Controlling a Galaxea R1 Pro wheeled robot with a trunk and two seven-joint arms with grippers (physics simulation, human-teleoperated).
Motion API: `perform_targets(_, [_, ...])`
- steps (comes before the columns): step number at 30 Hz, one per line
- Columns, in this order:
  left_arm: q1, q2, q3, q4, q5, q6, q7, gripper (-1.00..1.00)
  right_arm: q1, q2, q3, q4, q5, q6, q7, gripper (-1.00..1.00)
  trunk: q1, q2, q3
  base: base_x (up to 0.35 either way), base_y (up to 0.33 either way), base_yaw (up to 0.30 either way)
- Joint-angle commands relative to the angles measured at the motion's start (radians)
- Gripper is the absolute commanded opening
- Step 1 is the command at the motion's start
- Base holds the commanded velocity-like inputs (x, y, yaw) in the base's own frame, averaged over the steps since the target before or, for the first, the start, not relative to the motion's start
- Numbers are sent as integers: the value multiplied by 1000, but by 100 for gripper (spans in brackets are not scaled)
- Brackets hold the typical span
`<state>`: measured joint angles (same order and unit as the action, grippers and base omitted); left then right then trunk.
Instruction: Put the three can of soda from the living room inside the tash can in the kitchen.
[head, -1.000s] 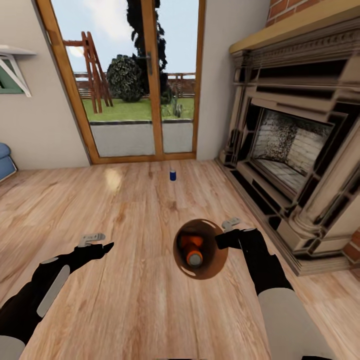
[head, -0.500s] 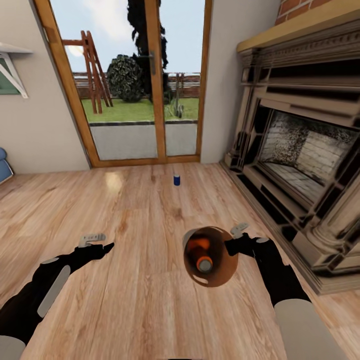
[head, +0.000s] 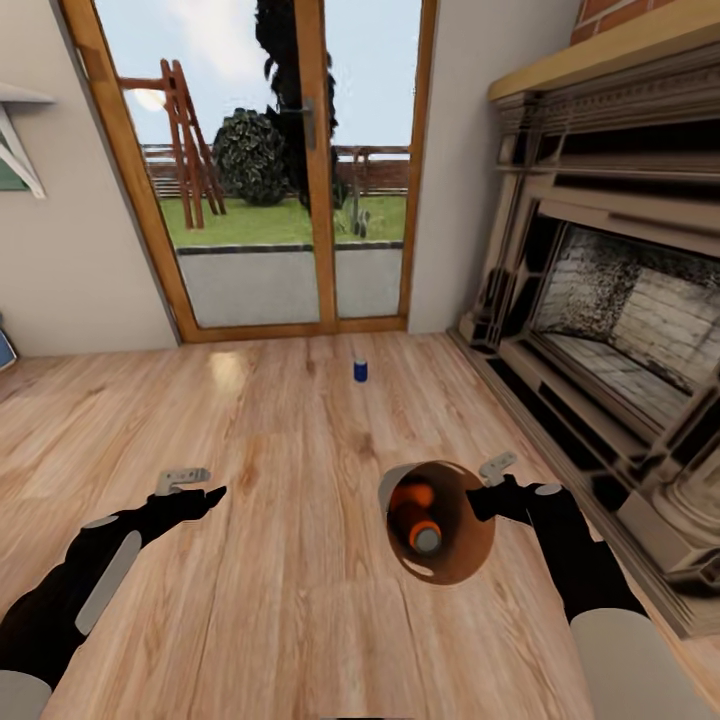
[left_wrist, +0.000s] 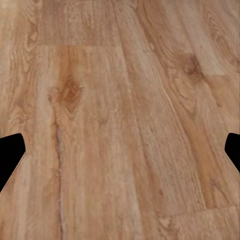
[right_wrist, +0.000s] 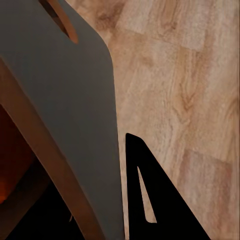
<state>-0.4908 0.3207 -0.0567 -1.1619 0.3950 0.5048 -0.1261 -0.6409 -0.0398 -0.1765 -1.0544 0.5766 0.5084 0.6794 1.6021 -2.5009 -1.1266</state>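
A pale wood floor (head: 250, 560) spreads across the room, running up to a tall glazed door (head: 270, 170) with an orange-brown wooden frame, through which a lawn, a dark bush and a wooden ladder frame can be seen. Along the robot's right side stands the big fireplace (head: 620, 330), its stone surround dark-edged and its brick-lined hearth open toward the floor. Low in the head view both black arms reach forward. The right gripper (head: 487, 497) is clamped on the rim of the tash can (head: 450, 570), which it holds above the floor, tilted so that its tan-brown inside faces the camera; in the right wrist view the bin's grey wall (right_wrist: 55, 100) sits close against one dark finger (right_wrist: 150, 200), with the oval handle hole near the rim. Two orange cans (head: 415, 515) lie inside the bin, one silver top turned up toward the head camera. The left gripper (head: 208, 494) hangs over bare boards well to the left of the bin, its fingers spread apart and holding nothing; their black tips (left_wrist: 10, 155) show at the two sides of the left wrist view. The blue can (head: 361, 370) stands upright on the floor ahead, near the door and well apart from both grippers.
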Motion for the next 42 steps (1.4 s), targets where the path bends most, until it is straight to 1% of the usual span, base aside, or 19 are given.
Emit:
perform_targets(1, [0, 0, 0, 0, 0, 0, 0, 100, 0, 1, -4, -1, -18, 4, 5, -100, 0, 0, 0, 321, 84, 0])
perform_targets(11, [0, 0, 0, 3, -1, 0, 2, 100, 0, 2, -20, -1, -19, 4, 4, -100, 0, 0, 0, 318, 111, 0])
perform_targets(16, [2, -1, 0, 5, 0, 0, -4, 100, 0, 1, -39, -1, -18, 8, 5, -100, 0, 0, 0, 312, 130, 0])
perform_targets(19, [6, 0, 1, 34, 3, -7, -9, 100, 0, 1, -56, -1, -18, 11, 4, -100, 0, 0, 0, 302, 146, 0])
perform_targets(22, [7, 0, 2, 53, 7, -10, -12, 100, 0, 3, -63, -1, -18, 13, 3, -100, 0, 0, 0, 285, 170, 0])
perform_targets(28, [10, 0, -1, 64, 5, -14, -13, 100, 3, 3, -71, 0, -17, 17, 2, -100, 0, 0, 0, 275, 184, 0])
perform_targets(30, [11, 0, -1, 67, 4, -15, -13, 100, 19, 3, -81, -1, -17, 17, 2, -100, 0, 0, 0, 272, 188, 0])
perform_targets(33, [12, 0, -3, 70, 3, -16, -12, 100, 40, -1, -125, -1, -17, 18, 4, -100, 0, 0, 0, 271, 189, 0])
perform_targets(35, [14, 0, -3, 71, 3, -17, -12, 100, 44, 2, -145, -15, -17, 21, 5, -100, 0, 0, 0, 271, 189, -59])
perform_targets(38, [18, -1, -3, 75, 3, -17, -13, 100, 45, 3, -153, -41, -17, 23, 6, -100, 0, 0, 1, 270, 190, -173])
perform_targets(42, [19, -1, -3, 78, 2, -17, -12, 100, 46, 4, -153, -51, -17, 24, 6, -100, 0, 0, 3, 270, 190, -220])
